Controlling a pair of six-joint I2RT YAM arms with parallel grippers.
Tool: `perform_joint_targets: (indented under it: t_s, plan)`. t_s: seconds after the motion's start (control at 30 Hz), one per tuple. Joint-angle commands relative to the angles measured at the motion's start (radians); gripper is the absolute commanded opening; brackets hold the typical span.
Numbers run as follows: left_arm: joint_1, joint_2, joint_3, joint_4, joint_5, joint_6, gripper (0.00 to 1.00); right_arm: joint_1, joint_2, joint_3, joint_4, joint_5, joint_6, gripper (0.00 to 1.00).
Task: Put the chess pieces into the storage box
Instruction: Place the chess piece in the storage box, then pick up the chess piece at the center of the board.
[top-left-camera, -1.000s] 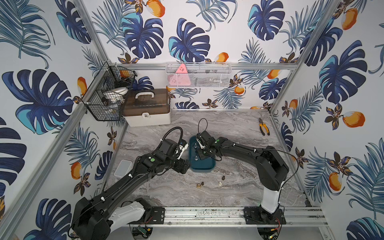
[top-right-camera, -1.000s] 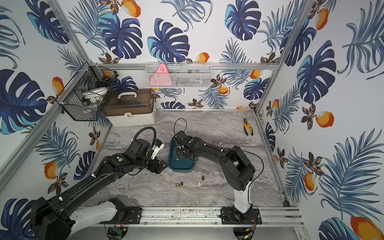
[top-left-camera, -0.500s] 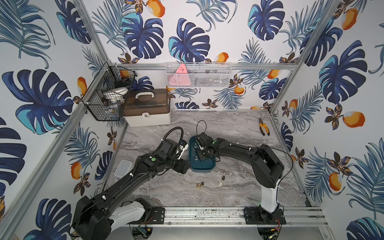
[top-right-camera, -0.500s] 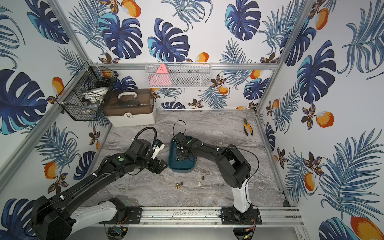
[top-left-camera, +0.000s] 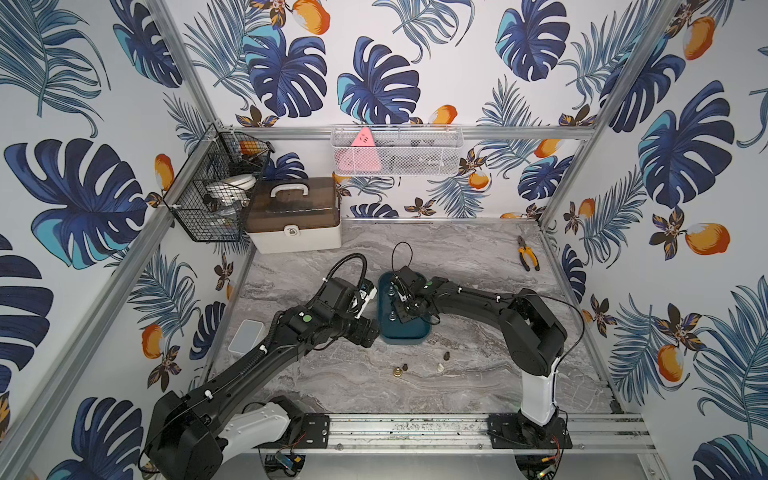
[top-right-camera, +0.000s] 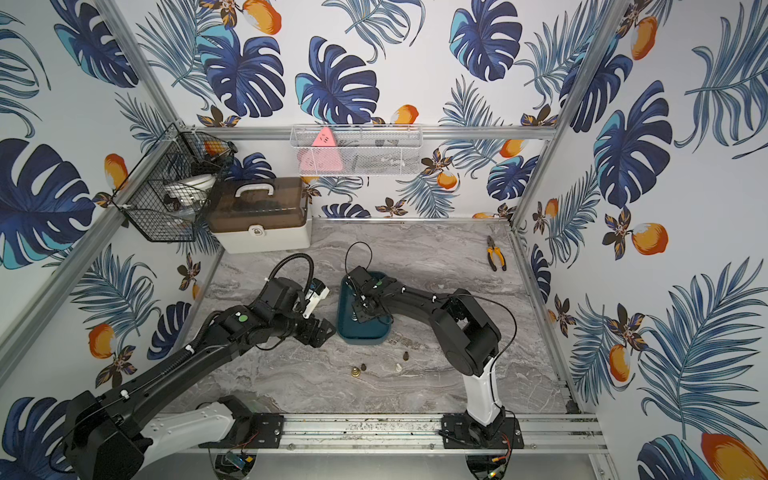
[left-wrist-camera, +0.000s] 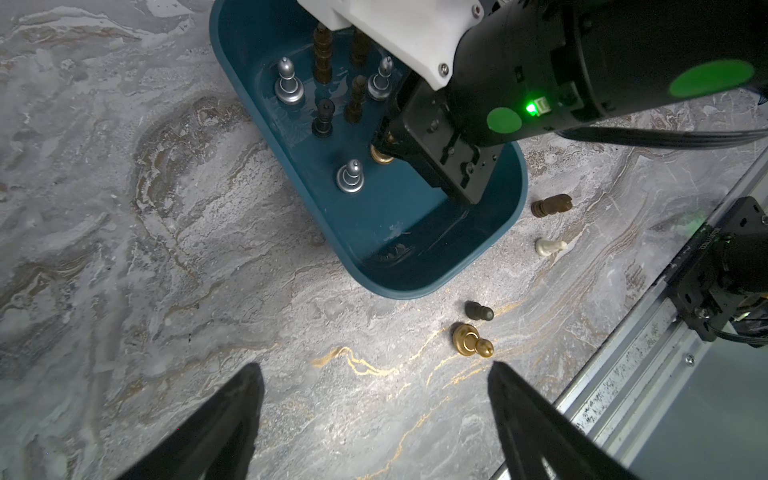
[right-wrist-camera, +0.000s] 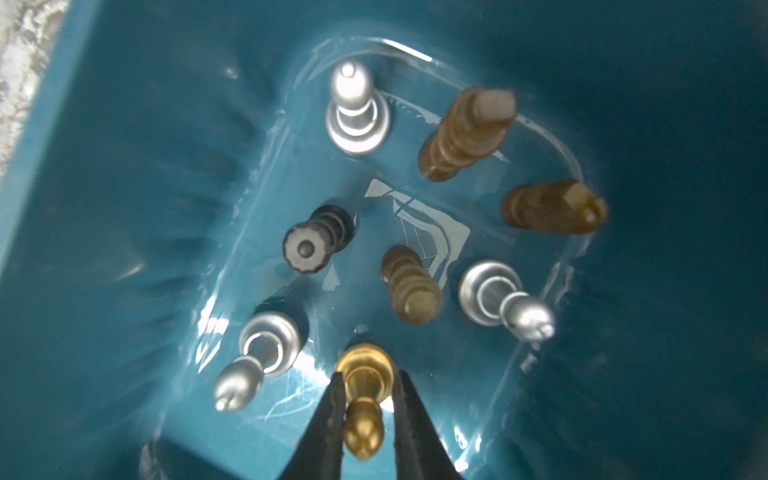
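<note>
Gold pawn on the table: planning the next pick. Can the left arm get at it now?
Probably yes: the left gripper hangs open close to the gold pawn, with nothing standing between them.

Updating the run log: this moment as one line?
right gripper: slightly open astride gold piece in storage box | left gripper: open, empty | table: four pieces

The black right arm (left-wrist-camera: 540, 83) overhangs the dark teal plastic storage box (left-wrist-camera: 478, 266); upright silver, brown and gold chess pieces (left-wrist-camera: 289, 85) crowd its far end, while its near end is bare. Four loose pieces (left-wrist-camera: 471, 338) dot the grey marbled bench (left-wrist-camera: 166, 249) just before it; behind the box the bench is bare.
</note>
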Motion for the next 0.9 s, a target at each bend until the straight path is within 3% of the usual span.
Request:
perform_joint_targets:
  t_s: [0.0,0.33,0.63,0.77,0.87]
  plan:
    - [0.001,-0.001,0.007,-0.006,-0.013,0.012,0.88,0.005,0.001,0.002,0.007,0.017,-0.009,0.29]
    - [0.001,-0.013,0.004,0.001,-0.009,0.008,0.89,0.007,-0.057,0.038,-0.017,0.018,-0.011,0.46]
    - [-0.001,-0.041,0.009,0.114,0.071,-0.019,0.89,0.0,-0.271,-0.049,-0.019,-0.01,0.038,0.48]
    - [-0.021,0.019,0.07,0.124,0.088,0.017,0.89,-0.025,-0.391,-0.121,-0.038,-0.028,0.076,0.49]
    - [-0.09,0.085,0.138,0.09,0.034,0.067,0.88,-0.061,-0.461,-0.187,-0.054,-0.067,0.11,0.5]
